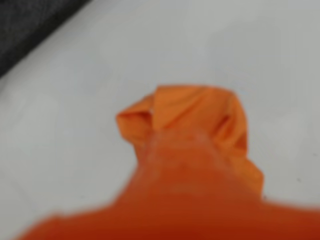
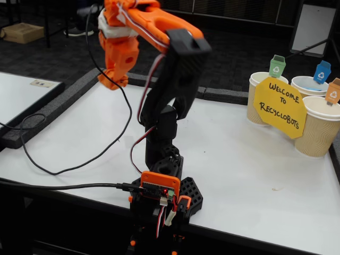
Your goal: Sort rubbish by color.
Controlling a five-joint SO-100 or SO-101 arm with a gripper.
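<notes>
Nearest the fixed camera, the arm's base (image 2: 162,199) is fixed at the front edge of the white table (image 2: 255,175), with a black cable (image 2: 64,167) trailing off toward the left edge. From there the arm rises and folds over to the upper left, so that the gripper (image 2: 112,79) hangs raised above the table's far left corner, pointing down.

In the wrist view the orange paper ball (image 1: 190,112) sits right at the tip of the blurred orange finger, pressed against it, with the bare table behind. The gripper looks closed on the ball, lifted clear of the table, though the blur hides the exact contact.

So the step in hand seems to be the carry: the orange ball is picked up and needs delivering. At the far right corner stand three paper cups behind a yellow sign (image 2: 279,106), with green (image 2: 277,66), blue (image 2: 322,71) and orange tags (image 2: 333,91). The next move calls for a wide swing right across the table to the orange-tagged cup (image 2: 320,130), then releasing above its mouth.

No blue or green ball is visible.
</notes>
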